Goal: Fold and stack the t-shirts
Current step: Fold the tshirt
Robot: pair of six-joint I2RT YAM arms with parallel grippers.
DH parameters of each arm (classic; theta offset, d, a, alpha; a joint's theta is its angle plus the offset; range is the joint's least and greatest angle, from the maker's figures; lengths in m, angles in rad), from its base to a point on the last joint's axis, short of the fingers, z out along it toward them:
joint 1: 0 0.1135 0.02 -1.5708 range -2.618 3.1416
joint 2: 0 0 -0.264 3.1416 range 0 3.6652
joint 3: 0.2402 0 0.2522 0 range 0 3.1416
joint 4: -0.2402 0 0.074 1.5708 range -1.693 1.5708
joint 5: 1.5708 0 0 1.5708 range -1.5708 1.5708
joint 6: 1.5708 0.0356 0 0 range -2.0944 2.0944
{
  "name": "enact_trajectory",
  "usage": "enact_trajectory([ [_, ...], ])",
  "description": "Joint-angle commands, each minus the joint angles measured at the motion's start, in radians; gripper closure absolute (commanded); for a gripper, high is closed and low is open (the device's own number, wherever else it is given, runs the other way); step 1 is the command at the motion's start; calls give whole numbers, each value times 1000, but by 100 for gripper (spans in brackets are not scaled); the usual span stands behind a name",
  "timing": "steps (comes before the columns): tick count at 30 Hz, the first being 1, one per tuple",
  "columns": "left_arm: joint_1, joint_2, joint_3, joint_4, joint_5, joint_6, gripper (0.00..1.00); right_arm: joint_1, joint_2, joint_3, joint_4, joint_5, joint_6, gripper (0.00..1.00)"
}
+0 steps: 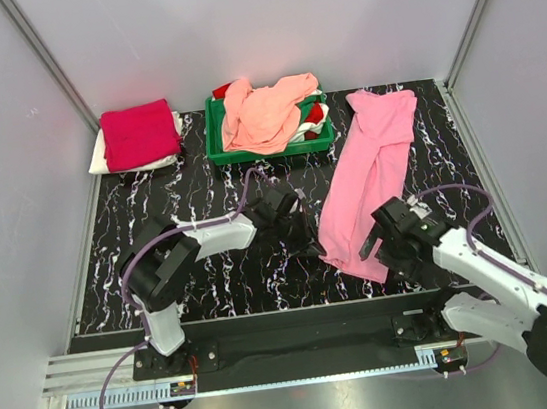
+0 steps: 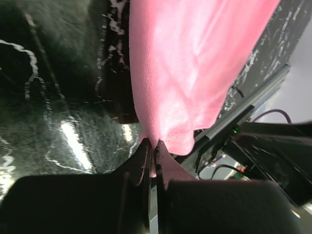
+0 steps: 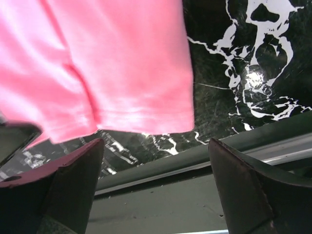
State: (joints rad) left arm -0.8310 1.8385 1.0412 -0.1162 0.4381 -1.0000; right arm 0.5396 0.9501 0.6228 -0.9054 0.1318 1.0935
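While your left gripper (image 2: 153,155) pinches the pink t-shirt (image 1: 370,172) at 7 o'clock, right gripper (image 3: 155,144) gapes empty; seize its 5 o'clock hem corner, then fold.

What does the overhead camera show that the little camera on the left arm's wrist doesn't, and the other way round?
Only the overhead view shows the wider scene: the green tray holding a peach shirt, a folded crimson shirt lying on a white shirt at the back left, and the pink shirt stretched out long. Only the left wrist view shows, up close, the left tool pinched shut on that shirt's hem. Both show the pink shirt and the black marbled table.
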Motion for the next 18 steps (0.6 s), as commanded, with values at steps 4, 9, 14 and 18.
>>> enact_trajectory([
  [4, 27, -48, 77, 90, 203, -80, 100, 3, 70, -32, 60, 12, 88, 4],
  [9, 79, -62, 131, 43, 283, -118, 100, 2, -94, -98, 31, 43, 201, 11],
  [14, 107, -61, 112, 96, 329, -184, 100, 3, -80, -153, 97, 9, 224, 18],
  [18, 128, -56, 117, 113, 356, -221, 100, 3, 28, -115, 91, 17, 191, 17],
])
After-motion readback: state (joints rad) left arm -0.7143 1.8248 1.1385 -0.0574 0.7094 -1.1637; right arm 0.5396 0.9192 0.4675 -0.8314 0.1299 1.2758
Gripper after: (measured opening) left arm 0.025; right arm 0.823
